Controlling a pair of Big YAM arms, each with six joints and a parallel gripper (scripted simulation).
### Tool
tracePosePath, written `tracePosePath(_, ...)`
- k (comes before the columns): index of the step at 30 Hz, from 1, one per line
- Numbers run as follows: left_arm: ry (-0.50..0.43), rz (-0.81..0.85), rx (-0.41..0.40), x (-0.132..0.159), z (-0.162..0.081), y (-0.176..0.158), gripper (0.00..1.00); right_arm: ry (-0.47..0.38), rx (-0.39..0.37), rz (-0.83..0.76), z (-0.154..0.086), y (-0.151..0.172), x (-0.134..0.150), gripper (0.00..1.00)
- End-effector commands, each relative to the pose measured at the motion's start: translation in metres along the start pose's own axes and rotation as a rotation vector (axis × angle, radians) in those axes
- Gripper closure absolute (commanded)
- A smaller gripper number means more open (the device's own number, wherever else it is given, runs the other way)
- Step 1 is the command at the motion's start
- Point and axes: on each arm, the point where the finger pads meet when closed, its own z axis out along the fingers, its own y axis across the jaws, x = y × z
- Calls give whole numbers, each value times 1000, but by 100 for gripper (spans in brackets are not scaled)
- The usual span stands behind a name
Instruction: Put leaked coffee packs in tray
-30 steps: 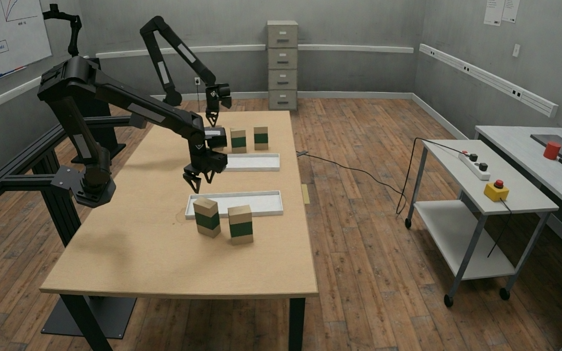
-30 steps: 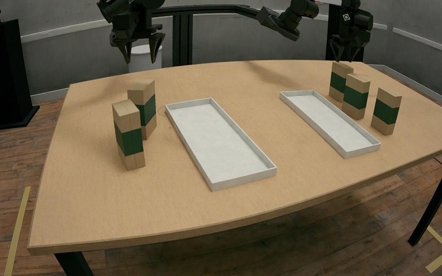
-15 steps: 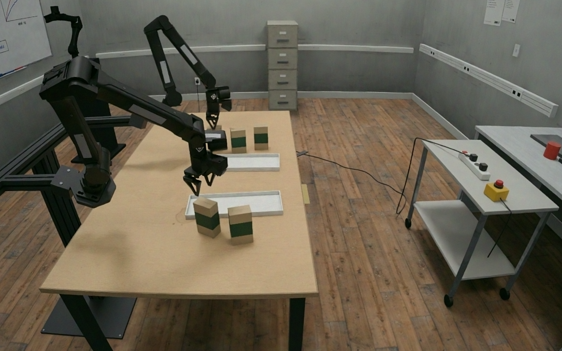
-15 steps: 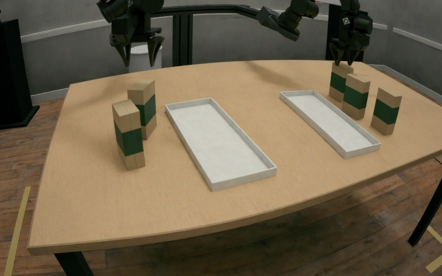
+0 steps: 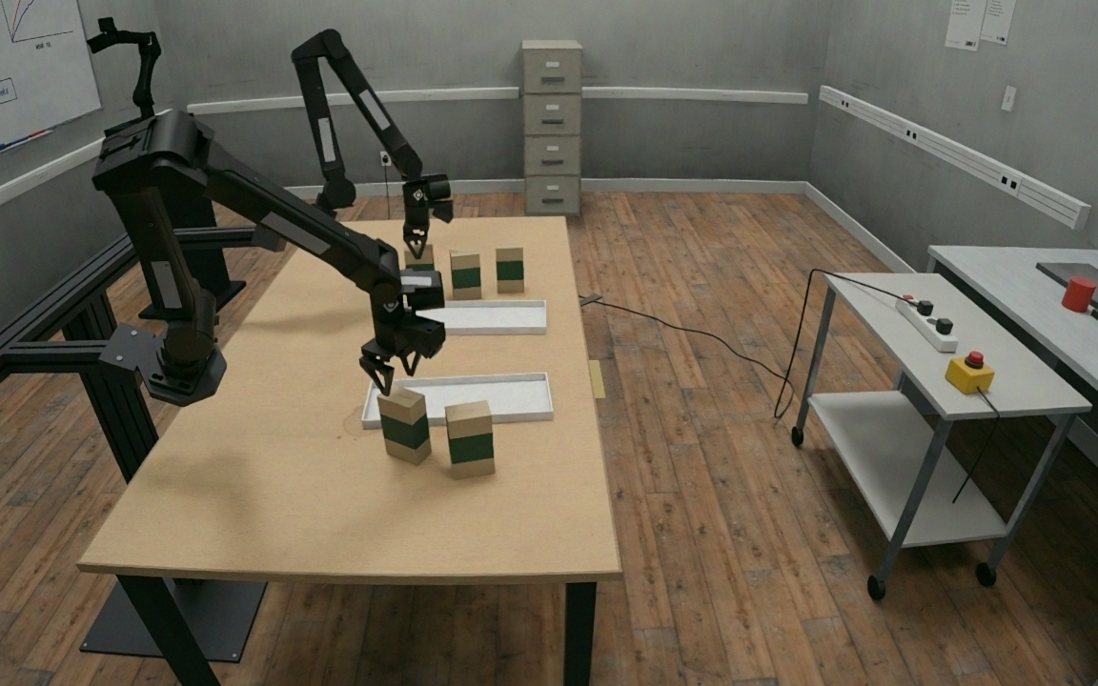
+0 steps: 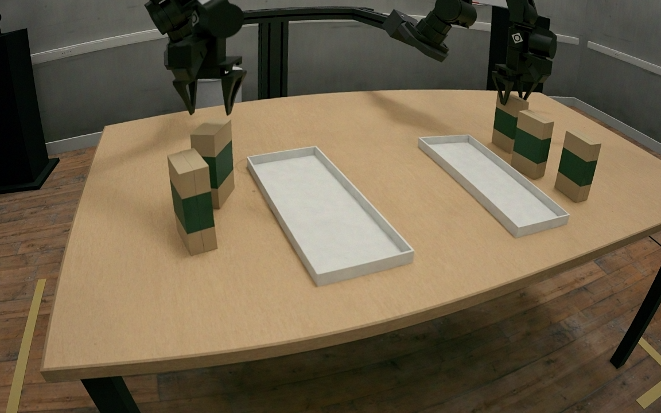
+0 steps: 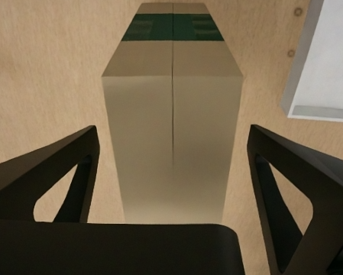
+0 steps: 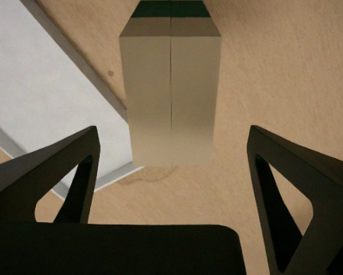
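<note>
Five tan coffee packs with green bands stand upright on the bench. My right gripper [image 5: 388, 368] [image 6: 208, 105] is open and hovers just above one pack [image 5: 404, 424] [image 6: 213, 162] [image 8: 170, 82]; a second pack [image 5: 469, 439] [image 6: 193, 202] stands beside it. My left gripper [image 5: 416, 243] [image 6: 511, 94] is open, with its fingertips level with the top of another pack [image 6: 506, 123] [image 7: 173, 107] at the end of a row. Two more packs [image 6: 531, 143] [image 6: 576, 165] stand in that row. Two white trays [image 6: 325, 210] [image 6: 489, 182] are empty.
Each tray lies close beside its group of packs. In the right wrist view the tray corner [image 8: 54, 107] is left of the pack; in the left wrist view the tray [image 7: 324, 56] is to the right. A wheeled cart [image 5: 937, 383] stands off the bench.
</note>
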Motion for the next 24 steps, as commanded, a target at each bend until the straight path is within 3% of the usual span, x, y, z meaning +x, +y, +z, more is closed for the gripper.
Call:
tracePosePath(1,8,1,-1,4,9,2,24,4,3,-8,14,-1,0,24)
tracePosePath(13,9,1,-2,5,20,2,24,-17,-16,2,4,7,-9,24)
tracePosePath(16,-10,-4,-5,-5,14,3,24,0,0,-6,18,1,-3,24)
tracePosePath(24,-10,-4,-5,-5,14,3,24,4,3,-8,28,-1,-1,24)
